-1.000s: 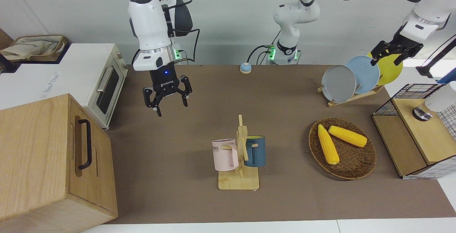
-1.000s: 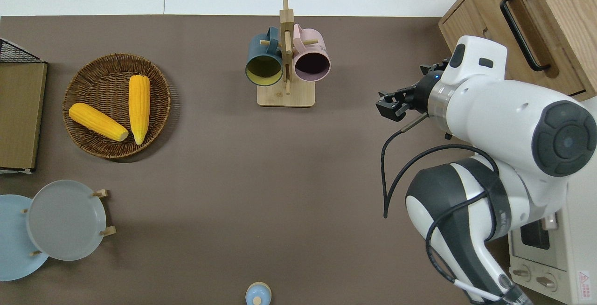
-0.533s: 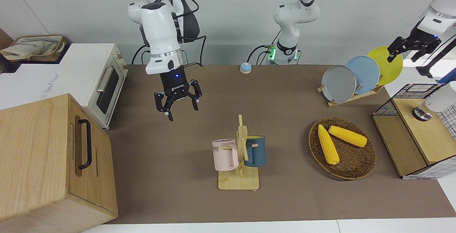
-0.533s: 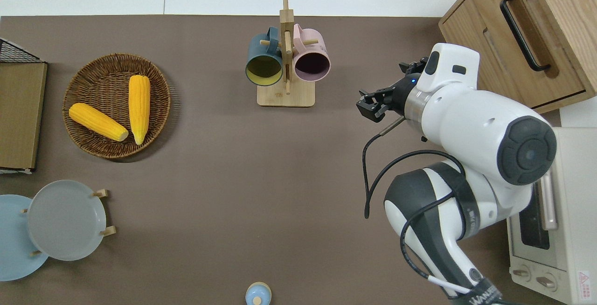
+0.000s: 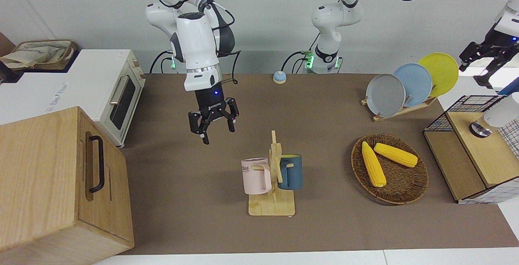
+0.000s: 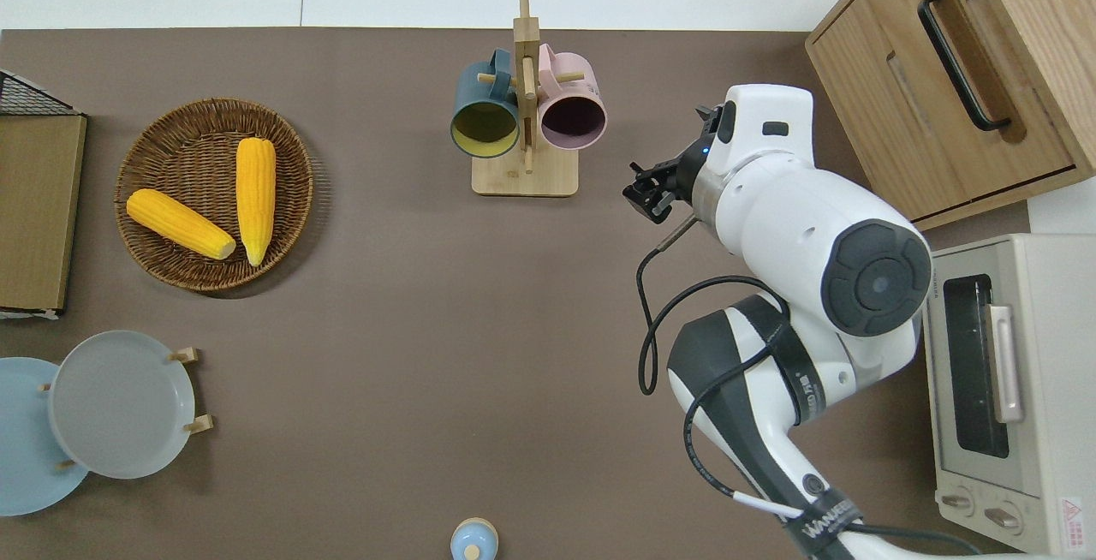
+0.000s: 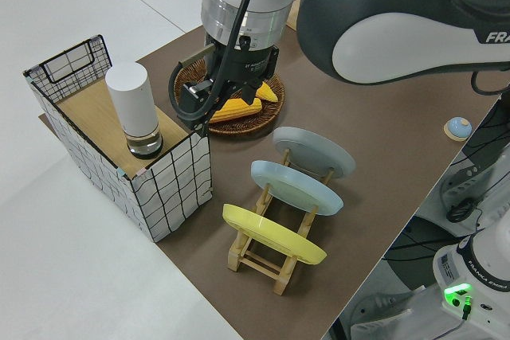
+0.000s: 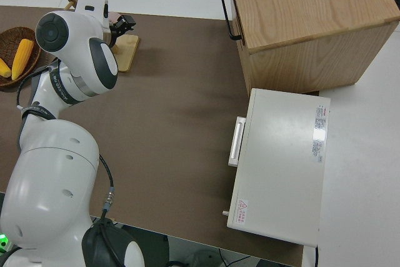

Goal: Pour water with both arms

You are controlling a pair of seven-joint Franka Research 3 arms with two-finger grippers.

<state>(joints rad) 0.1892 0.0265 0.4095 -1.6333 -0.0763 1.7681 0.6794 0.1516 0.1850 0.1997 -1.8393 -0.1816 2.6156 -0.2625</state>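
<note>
Overhead view: two mugs [image 6: 528, 113], two corncobs [image 6: 214, 205].

Bare counter [image 6: 428, 303] lies open around the right gripper [image 6: 652, 192]; the mug rack [image 6: 524, 115] stands at its ten o'clock in the overhead view, the wooden cabinet [image 6: 967, 63] at two o'clock.

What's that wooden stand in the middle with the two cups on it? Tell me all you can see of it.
The stand looks like pale bamboo: a flat rectangular base on the brown table, an upright post, and short pegs sticking out both ways. A pink mug hangs by its handle toward the right arm's end, and a dark blue mug with a yellow inside hangs opposite it; both lie sideways, mouths facing the robots. Nothing else touches it. The right tool, open and empty, hangs nearby, short of the pink mug.
</note>
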